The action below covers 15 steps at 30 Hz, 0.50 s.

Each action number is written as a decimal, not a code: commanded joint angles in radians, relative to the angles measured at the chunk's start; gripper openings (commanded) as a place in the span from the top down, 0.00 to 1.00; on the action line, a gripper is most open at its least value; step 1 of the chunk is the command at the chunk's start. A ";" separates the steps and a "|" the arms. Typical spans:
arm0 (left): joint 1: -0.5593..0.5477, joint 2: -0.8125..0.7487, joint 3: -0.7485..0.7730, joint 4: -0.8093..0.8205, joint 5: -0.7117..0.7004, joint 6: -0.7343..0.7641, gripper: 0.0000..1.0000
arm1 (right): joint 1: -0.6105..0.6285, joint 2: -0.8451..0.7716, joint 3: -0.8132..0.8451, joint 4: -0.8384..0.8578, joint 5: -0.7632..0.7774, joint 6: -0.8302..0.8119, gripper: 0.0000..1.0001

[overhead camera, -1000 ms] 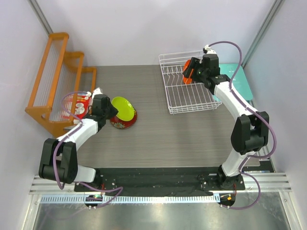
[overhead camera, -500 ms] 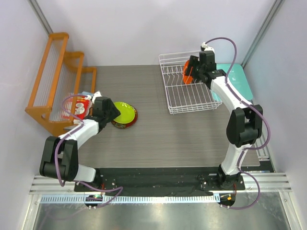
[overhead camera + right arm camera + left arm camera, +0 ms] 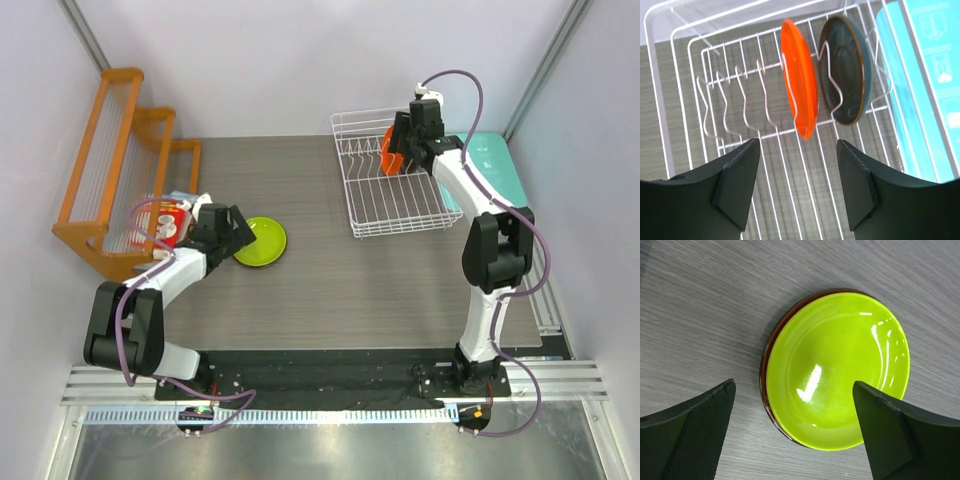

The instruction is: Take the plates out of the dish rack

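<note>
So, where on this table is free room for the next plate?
The widest bare patch is the middle of the grey wooden table, between the lime-green round plate and the white wire dish rack. The near strip in front of that rack is bare too. It is crowded at the left, by the orange stepped wooden rack and the open left gripper.

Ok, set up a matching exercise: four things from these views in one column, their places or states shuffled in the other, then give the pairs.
Things
1. lime-green plate
2. orange plate
3. left gripper
4. teal board

Places or states
a. standing upright between the dividers of the dish rack
b. lying flat beside the dish rack
c. lying flat on top of the red plate
d. open, one finger over a plate and the other beyond its rim

Pairs: 1-c, 2-a, 3-d, 4-b
</note>
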State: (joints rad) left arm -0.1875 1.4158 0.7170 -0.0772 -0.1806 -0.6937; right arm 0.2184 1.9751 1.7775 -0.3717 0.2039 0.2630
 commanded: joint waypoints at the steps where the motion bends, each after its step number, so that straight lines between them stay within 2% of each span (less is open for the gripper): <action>1: 0.003 0.009 0.055 -0.032 -0.014 0.037 0.00 | -0.004 0.068 0.137 -0.018 0.071 -0.059 0.32; 9: -0.015 -0.066 0.122 -0.035 0.141 0.056 0.00 | -0.004 0.255 0.341 -0.050 0.127 -0.119 0.41; 13: -0.023 -0.107 0.153 -0.029 0.161 0.057 0.00 | -0.002 0.314 0.404 -0.044 0.167 -0.146 0.44; 15: -0.044 -0.130 0.151 -0.012 0.115 0.043 0.00 | -0.002 0.346 0.431 -0.041 0.175 -0.159 0.48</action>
State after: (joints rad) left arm -0.2050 1.3437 0.8253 -0.1207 -0.0620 -0.6594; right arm 0.2184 2.3009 2.1120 -0.4248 0.3225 0.1551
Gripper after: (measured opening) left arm 0.994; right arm 0.557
